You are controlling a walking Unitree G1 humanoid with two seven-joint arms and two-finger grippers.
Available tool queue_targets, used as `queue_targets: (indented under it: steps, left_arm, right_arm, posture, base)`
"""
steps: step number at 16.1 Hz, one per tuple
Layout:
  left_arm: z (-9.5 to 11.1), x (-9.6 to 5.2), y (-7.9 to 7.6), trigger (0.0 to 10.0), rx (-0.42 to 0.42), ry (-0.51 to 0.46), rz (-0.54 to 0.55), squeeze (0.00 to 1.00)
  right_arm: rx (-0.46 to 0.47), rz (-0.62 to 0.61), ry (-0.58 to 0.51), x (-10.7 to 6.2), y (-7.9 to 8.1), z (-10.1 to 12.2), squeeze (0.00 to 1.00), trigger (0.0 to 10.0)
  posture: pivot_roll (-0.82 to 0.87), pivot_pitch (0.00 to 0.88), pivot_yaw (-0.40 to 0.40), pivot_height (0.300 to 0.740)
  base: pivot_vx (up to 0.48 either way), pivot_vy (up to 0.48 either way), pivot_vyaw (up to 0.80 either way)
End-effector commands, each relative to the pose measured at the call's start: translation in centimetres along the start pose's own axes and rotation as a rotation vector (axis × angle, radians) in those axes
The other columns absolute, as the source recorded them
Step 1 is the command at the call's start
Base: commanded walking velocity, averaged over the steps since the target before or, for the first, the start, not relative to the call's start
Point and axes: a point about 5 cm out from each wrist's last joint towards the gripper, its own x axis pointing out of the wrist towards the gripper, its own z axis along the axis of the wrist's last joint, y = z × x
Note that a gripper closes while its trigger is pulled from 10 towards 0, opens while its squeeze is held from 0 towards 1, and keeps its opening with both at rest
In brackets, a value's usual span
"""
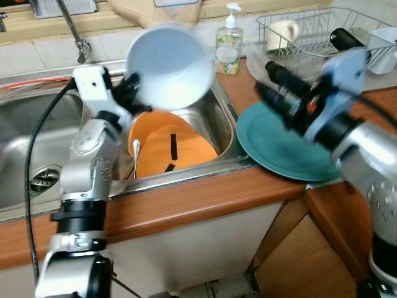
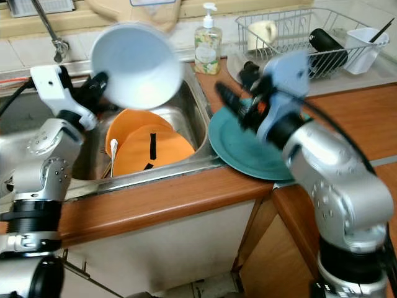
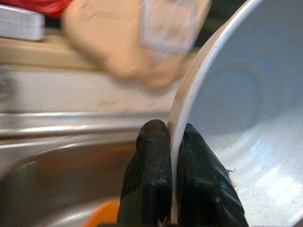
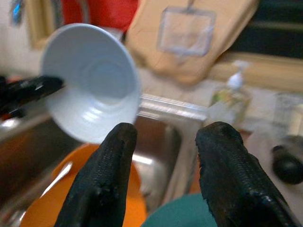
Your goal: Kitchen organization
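Left wrist view tells you the most: the left end effector [image 3: 173,189] has its two black fingers [image 3: 149,184] pinched together on the rim of the white bowl [image 1: 170,65], one inside, one outside. From the head camera you can see the bowl is held up in the air, tilted on its side over the sink [image 1: 220,121], opening facing toward the camera.

Down in the sink basin there are two orange plates [image 1: 170,149] stacked overlapping, with a white spoon [image 1: 136,152] leaning beside them. The faucet [image 1: 73,31] is up at the back left.

The right end effector [image 4: 163,175] hovers over the teal plate [image 1: 279,152], which sits on the wooden bench [image 1: 205,198] just right of the sink. Its fingers are spread apart with nothing between them, pointing toward the bowl. The arm's pretty blurry.

Behind that, a soap bottle [image 1: 229,43] stands at the sink's corner, and a wire dish rack [image 1: 310,31] further right holds a cream mug [image 1: 283,32] and a black bottle-looking thing [image 2: 327,46].
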Motion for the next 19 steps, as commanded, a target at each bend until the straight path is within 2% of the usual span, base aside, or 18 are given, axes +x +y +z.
queue_targets:
  steps: [1, 5, 10, 12, 13, 14, 15, 17, 18, 19]
  left_arm:
    - [-0.1, 0.1, -0.1, 0.0, 0.052, 0.019, 0.010, 0.00]
    - [-2.1, 0.1, 0.2, 0.0, 0.140, 0.164, 0.024, 0.00]
    - [-5.5, -0.8, 0.4, 0.0, 0.107, 0.431, 0.039, 0.00]
    - [-6.4, -1.2, 0.1, 2.1, 0.088, 0.506, 0.009, 0.00]
    - [-6.8, -1.3, -0.1, 3.7, 0.070, 0.542, -0.006, 0.00]
    - [-7.1, -1.5, -0.3, 4.9, 0.071, 0.563, -0.018, 0.00]
    - [-7.5, -1.7, -0.4, 10.0, 0.078, 0.587, -0.028, 0.00]
    - [-7.9, -1.9, -0.5, 10.0, 0.094, 0.611, -0.020, 0.00]
    - [-8.1, -2.0, -0.4, 10.0, 0.099, 0.629, -0.017, 0.59]
    - [-8.2, -2.1, -0.4, 10.0, 0.101, 0.635, -0.020, 1.00]
  right_arm:
    - [-0.014, 0.082, 0.022, -0.1, 1.1, -0.1, 0.00, 10.0]
    - [-0.074, 0.215, 0.125, -0.6, 2.8, -1.4, 0.00, 10.0]
    - [-0.118, 0.272, 0.181, -1.0, 3.4, -2.2, 0.00, 10.0]
    - [-0.125, 0.285, 0.192, -1.1, 3.5, -2.4, 0.00, 10.0]
    - [-0.129, 0.293, 0.198, -1.1, 3.6, -2.5, 0.00, 10.0]
    - [-0.133, 0.299, 0.202, -1.1, 3.6, -2.5, 0.00, 10.0]
    - [-0.139, 0.306, 0.206, -1.1, 3.6, -2.6, 0.00, 10.0]
    - [-0.148, 0.323, 0.215, -1.1, 3.8, -2.7, 0.00, 10.0]
    - [-0.153, 0.329, 0.219, -1.2, 3.8, -2.8, 0.00, 10.0]
    - [-0.155, 0.329, 0.220, -1.1, 3.8, -2.8, 0.00, 10.0]
  posture:
    - [-0.20, 0.000, 0.086, 0.740]
    - [-0.20, 0.000, 0.089, 0.740]
    - [-0.21, 0.000, 0.091, 0.740]
    - [-0.21, 0.000, 0.087, 0.740]
    - [-0.21, 0.000, 0.085, 0.740]
    - [-0.21, 0.000, 0.084, 0.740]
    - [-0.21, 0.000, 0.083, 0.740]
    - [-0.21, 0.000, 0.080, 0.740]
    - [-0.21, 0.000, 0.080, 0.740]
    - [-0.21, 0.000, 0.078, 0.740]
  base:
    - [0.000, 0.000, 0.00]
    - [0.000, 0.000, 0.00]
    - [0.000, 0.000, 0.00]
    - [0.000, 0.000, 0.00]
    - [0.000, 0.000, 0.00]
    - [0.000, 0.000, 0.00]
    - [0.000, 0.000, 0.00]
    - [0.000, 0.000, 0.00]
    - [0.000, 0.000, 0.00]
    - [0.000, 0.000, 0.00]
